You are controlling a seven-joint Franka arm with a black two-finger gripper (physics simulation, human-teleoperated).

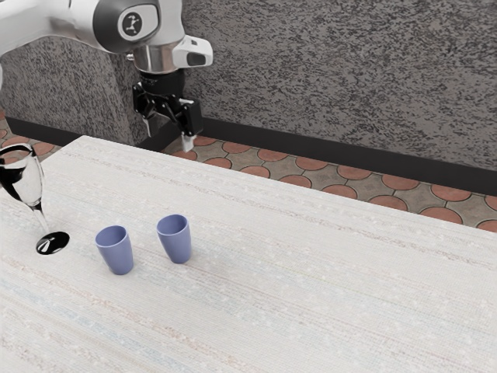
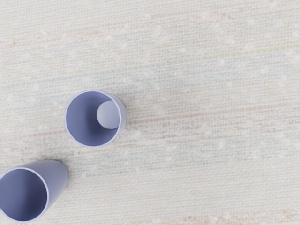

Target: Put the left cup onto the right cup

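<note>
Glass goblet (image 1: 27, 190) (exterior view) stands beside left cup (image 1: 114, 250).

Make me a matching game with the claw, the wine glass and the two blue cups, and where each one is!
1 claw
2 wine glass
3 cup on the exterior view's left
4 cup on the exterior view's right

A beside the wine glass's foot
B up in the air above the table
C at the exterior view's left edge
D past the other cup from the wine glass

Pairs: 1-B, 2-C, 3-A, 4-D
</note>
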